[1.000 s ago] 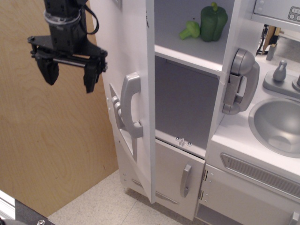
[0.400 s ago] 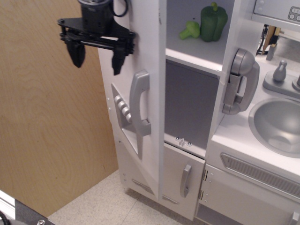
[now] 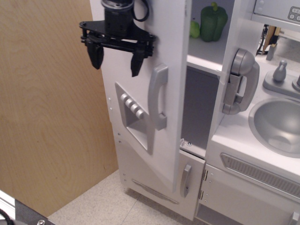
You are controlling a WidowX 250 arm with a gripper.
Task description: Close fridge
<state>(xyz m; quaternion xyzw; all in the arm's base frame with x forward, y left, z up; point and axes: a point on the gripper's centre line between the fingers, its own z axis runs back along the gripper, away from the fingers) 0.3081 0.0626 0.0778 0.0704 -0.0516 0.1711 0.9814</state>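
Note:
The white fridge door (image 3: 140, 140) stands partly open, swung most of the way toward the cabinet. It carries a long grey vertical handle (image 3: 158, 97) and a grey recessed dispenser panel (image 3: 136, 117) with buttons. My black gripper (image 3: 116, 60) is open and empty, fingers pointing down, against the upper outside face of the door, left of the handle. A gap on the door's right still shows the shelf with a green bell pepper (image 3: 213, 21) and a sliver of another green item (image 3: 194, 29).
A small lower door (image 3: 187, 185) with a short grey handle sits below the fridge compartment. A grey toy phone (image 3: 240, 82) hangs on the cabinet side. The grey sink basin (image 3: 276, 124) and faucet are at right. A wooden wall panel (image 3: 51, 131) stands on the left.
My gripper has moved right and slightly up, pushing along the door. The door has swung rightward, narrowing the opening and hiding most of the small green item.

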